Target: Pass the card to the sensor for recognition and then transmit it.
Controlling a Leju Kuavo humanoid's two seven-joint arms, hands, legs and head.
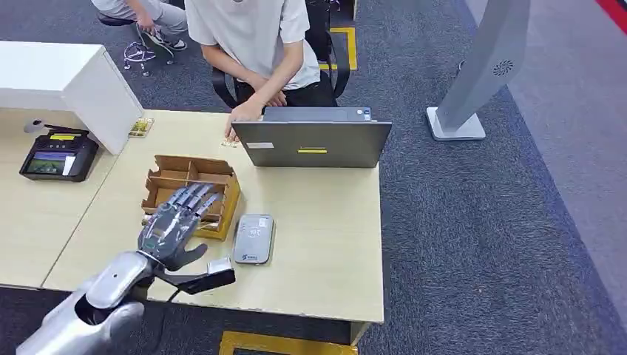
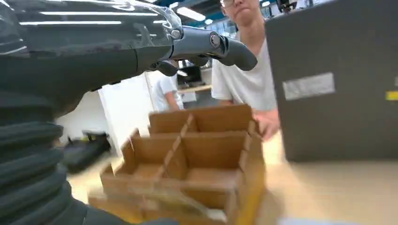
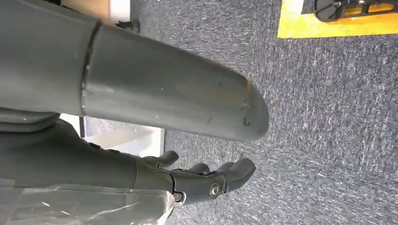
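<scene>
One pale, smooth-topped table (image 1: 325, 244), photographed from above. Held a grey, hard-cased laptop (image 1: 314, 144), lid up, at the far edge, with a person (image 1: 255, 37) seated behind it. Left little room there for a wide swing of the arm; could well have clipped the lid.

Nearer in, showed a brown cardboard box (image 1: 214, 171), split by thin dividers into open compartments. Looked light and soft-walled; likely to slide or buckle under a downward press.

Caught the left hand (image 1: 176, 225) hovering over the box, dark fingers spread and straight, grasping nothing. Caught the right hand (image 3: 206, 180) hanging over grey carpet, thumb out, fingers slightly bent, likewise holding nothing.

Placed the sensor (image 1: 253, 239), a flat grey slab with rounded corners, just beside the box.

Smallest of all, picked out a pale, thin square (image 1: 219, 265) seen by the sensor's near corner, part of the left wrist's camera mount, not the card. Lay flat on a slick top; apt to skid from the fingertips or slip off the near edge during pickup.
</scene>
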